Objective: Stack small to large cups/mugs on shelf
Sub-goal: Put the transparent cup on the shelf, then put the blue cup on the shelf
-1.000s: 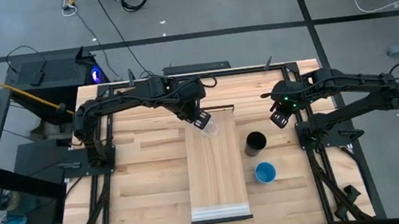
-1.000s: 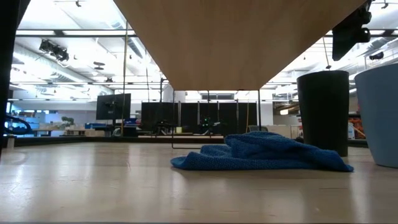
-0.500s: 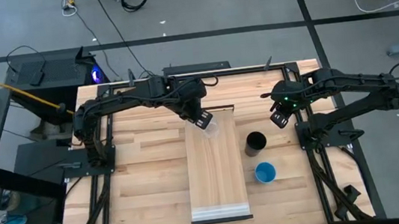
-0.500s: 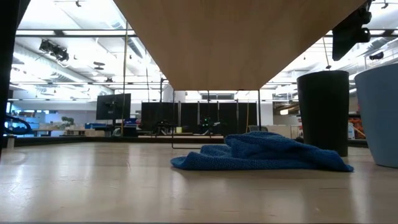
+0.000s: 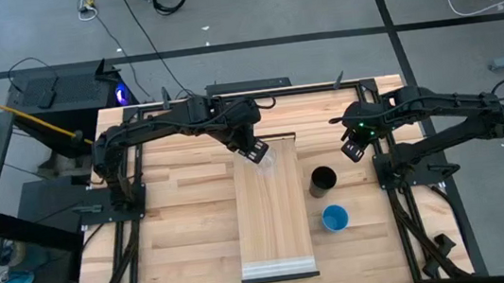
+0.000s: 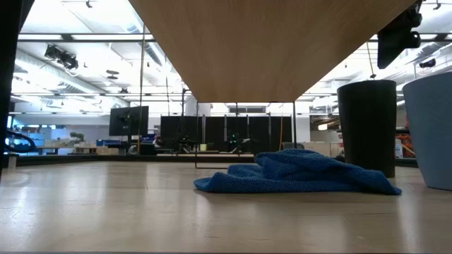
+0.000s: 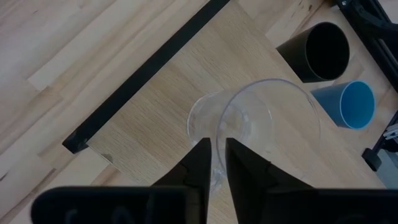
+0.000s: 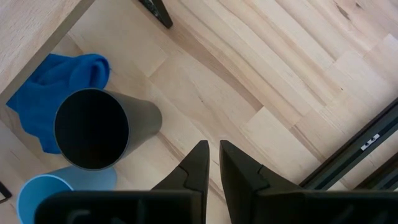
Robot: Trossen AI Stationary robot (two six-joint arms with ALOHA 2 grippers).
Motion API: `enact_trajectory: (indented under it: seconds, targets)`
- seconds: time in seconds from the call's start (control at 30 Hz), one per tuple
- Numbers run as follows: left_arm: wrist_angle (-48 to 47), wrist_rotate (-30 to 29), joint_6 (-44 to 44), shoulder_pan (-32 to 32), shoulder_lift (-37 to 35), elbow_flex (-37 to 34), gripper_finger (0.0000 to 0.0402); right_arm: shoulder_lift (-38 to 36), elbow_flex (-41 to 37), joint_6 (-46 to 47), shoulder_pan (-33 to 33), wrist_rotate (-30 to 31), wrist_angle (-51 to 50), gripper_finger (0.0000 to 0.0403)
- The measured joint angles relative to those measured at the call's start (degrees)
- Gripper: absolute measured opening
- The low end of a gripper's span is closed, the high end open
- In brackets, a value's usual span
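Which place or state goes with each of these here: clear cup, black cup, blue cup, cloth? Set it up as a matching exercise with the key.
Things:
1. clear cup
2. black cup
3. blue cup
4. cloth

Places or states:
A. lying on the table under the shelf
B. standing on the shelf's far end, its rim between the left hand's parted fingers
C. upright on the table right of the shelf, nearest its strip end
D. upright on the table right of the shelf, below the right hand

Pairs: 1-B, 2-D, 3-C, 4-A
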Motion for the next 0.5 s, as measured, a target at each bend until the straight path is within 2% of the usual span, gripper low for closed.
enact_trajectory:
  seconds: [0.27, 0.5]
  targets:
    - [0.0, 0.0, 0.8, 1.0, -0.1, 0.0, 0.0066, 0.0, 0.0, 0.0, 0.0, 0.0, 0.0, 0.0044]
    - [-0.4, 0.0, 2.7, 2.8, -3.3, 0.0, 0.0073, 0.0, 0.0, 0.0, 0.0, 0.0, 0.0, 0.0044]
